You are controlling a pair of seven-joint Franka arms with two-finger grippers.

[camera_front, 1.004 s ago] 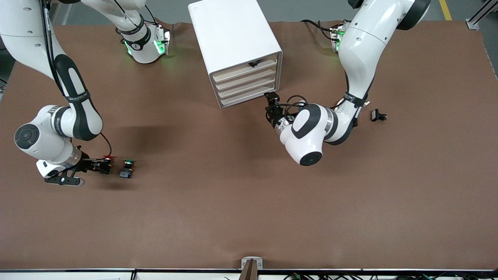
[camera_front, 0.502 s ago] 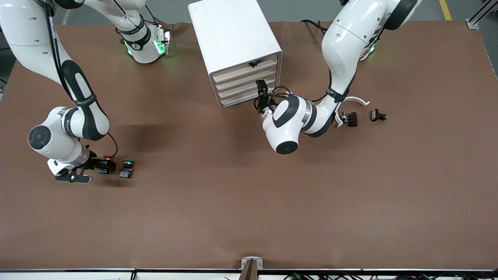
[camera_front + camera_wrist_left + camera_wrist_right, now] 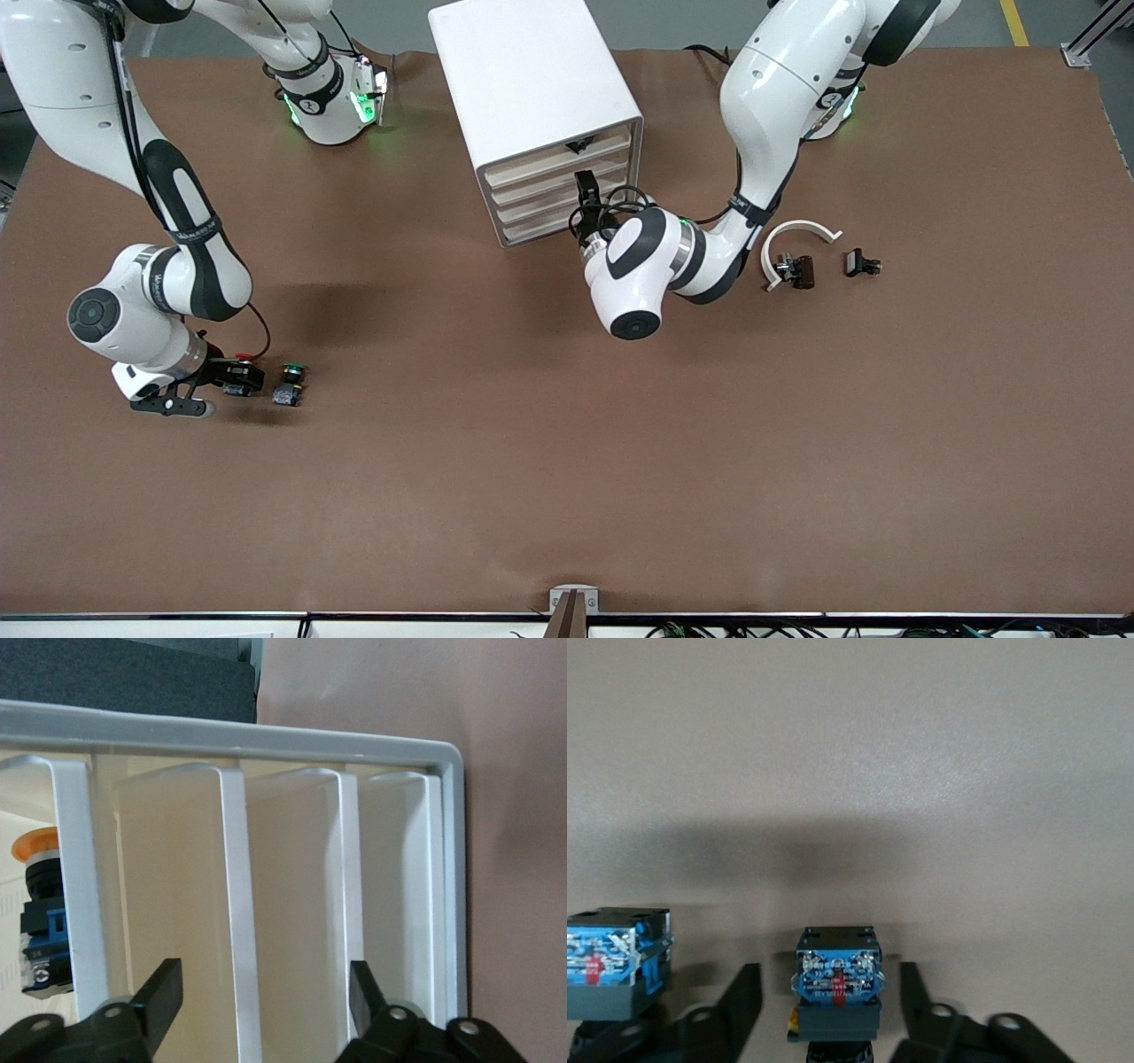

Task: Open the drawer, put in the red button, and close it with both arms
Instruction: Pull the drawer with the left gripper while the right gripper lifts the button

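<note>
The red button (image 3: 247, 359) lies on the brown table toward the right arm's end, its red cap showing beside the gripper. My right gripper (image 3: 237, 386) is low over it and open. In the right wrist view the button's dark and blue body (image 3: 836, 979) lies between the fingers of my right gripper (image 3: 828, 970), untouched. My left gripper (image 3: 585, 190) is open at the front of the white cabinet (image 3: 523, 80), level with the middle drawers (image 3: 540, 190), which look shut. In the left wrist view my left gripper (image 3: 264, 973) straddles a white drawer edge (image 3: 239, 904).
A green-capped button (image 3: 289, 383) lies beside the red one, toward the table's middle; it also shows in the right wrist view (image 3: 616, 961). An orange-capped button (image 3: 40, 904) sits in the cabinet's top slot. A white curved piece (image 3: 802, 232) and two small dark parts (image 3: 861, 263) lie toward the left arm's end.
My left arm has swung its gripper along the cabinet front toward the middle of the drawers, uncovering the white curved piece. My right gripper has shifted slightly toward the green button.
</note>
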